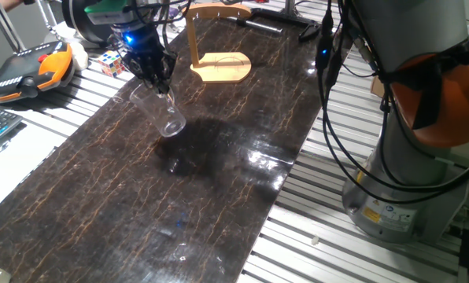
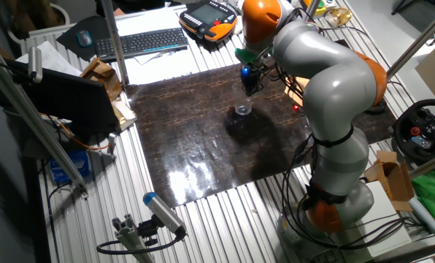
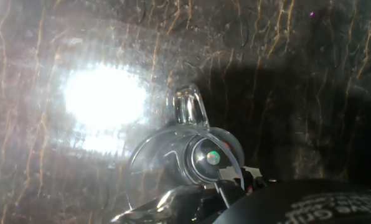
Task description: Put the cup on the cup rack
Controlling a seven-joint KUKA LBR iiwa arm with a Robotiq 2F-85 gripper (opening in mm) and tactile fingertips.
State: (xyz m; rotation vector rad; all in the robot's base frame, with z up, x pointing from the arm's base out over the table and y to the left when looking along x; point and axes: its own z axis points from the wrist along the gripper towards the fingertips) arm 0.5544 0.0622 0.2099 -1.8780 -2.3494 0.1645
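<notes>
The gripper (image 1: 157,79) pinches the cup (image 1: 162,112) by its rim, fingers closed on the wall, so it hangs tilted well above the dark tabletop (image 1: 219,196); the cup rack (image 1: 217,47) stands near, beyond it, its arm free to receive it.

Little readable text, only part of the name on the gripper — yellow label on robot base (image 1: 392,214), its print too small to read
</notes>
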